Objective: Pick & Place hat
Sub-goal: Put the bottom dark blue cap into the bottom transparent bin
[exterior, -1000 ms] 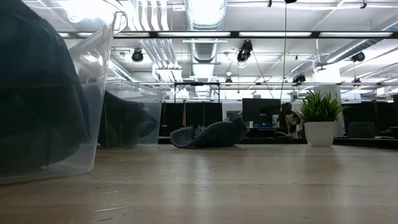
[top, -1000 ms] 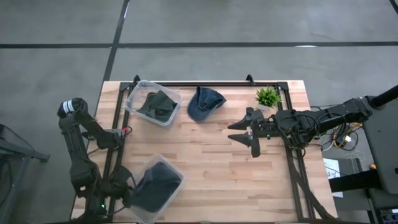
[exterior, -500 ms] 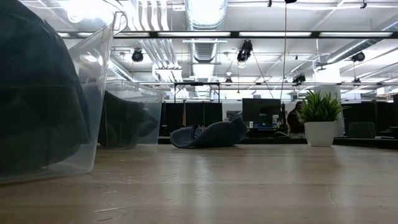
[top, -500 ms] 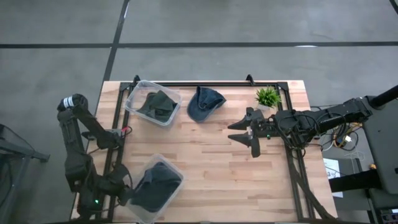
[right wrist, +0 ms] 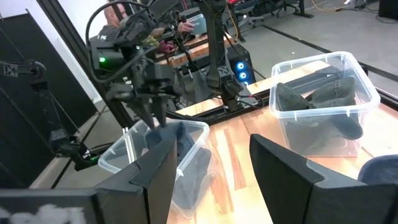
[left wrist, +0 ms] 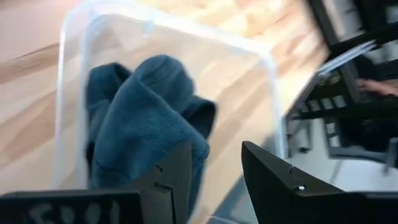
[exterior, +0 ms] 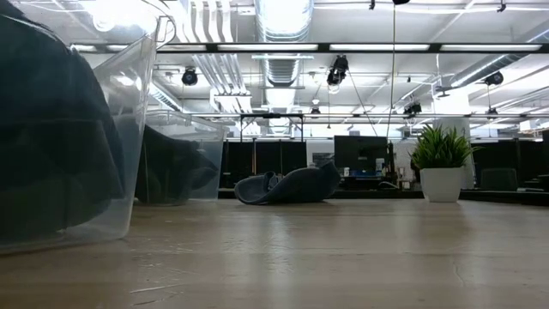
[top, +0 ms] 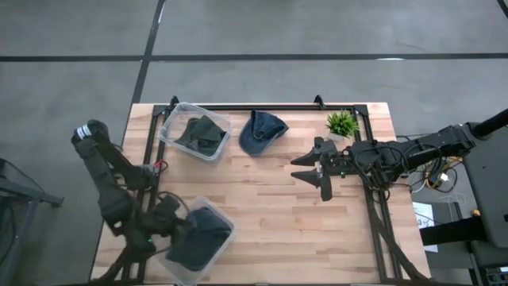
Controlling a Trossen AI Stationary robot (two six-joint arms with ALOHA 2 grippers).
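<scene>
3 hats, 2 clear bins, 1 potted plant, 2 arms on the table (top: 270, 206).

Hat 1, dark blue (top: 194, 237), sits in the near bin (top: 224, 221) at the table's front left. Hat 2, dark green (top: 199, 133), lies in the far bin (top: 176, 116) at back left. Hat 3, blue denim (top: 262, 131), lies loose on the table btwn the far bin & the plant (top: 341, 123).

Left tool (top: 176, 226) hangs over the near bin, fingers spread w/ a gap, nothing pinched; hat 1 right below it.

Right tool (top: 308, 168) hovers over the table right of centre, near the plant, fingers spread, empty.
</scene>
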